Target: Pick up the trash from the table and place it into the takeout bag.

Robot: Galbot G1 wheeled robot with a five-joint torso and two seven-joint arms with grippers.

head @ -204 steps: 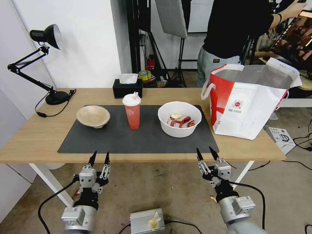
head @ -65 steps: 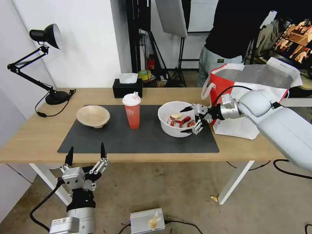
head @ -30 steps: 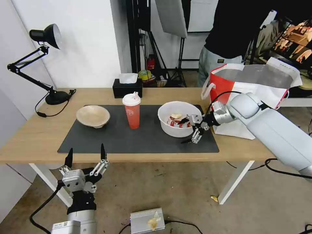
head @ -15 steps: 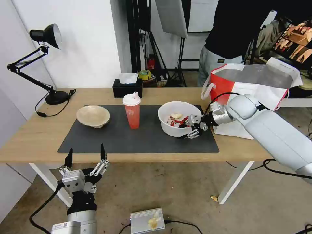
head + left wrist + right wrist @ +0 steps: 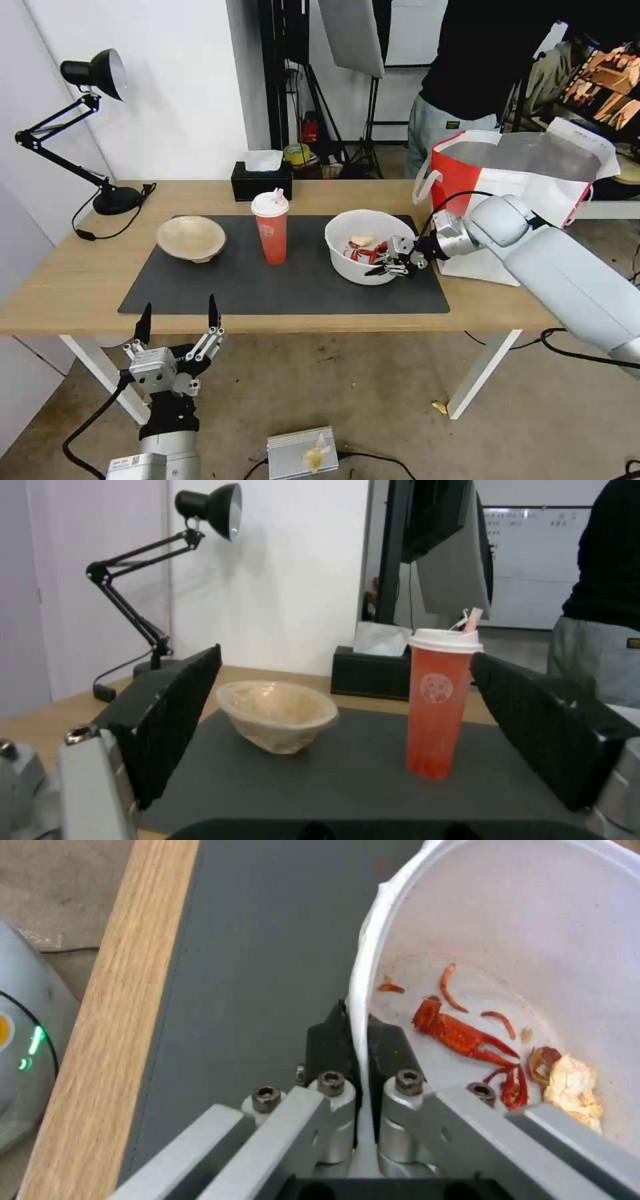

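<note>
White bowl (image 5: 363,248) — red crayfish scraps (image 5: 460,1032).

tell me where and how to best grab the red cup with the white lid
Grip the red cup around its mid body, below the white lid, coming in level from the table's near edge. It stands upright, tall and narrow, so a side pinch suits it. The left gripper, open and raised before the table, already frames it in the left wrist view.
</note>
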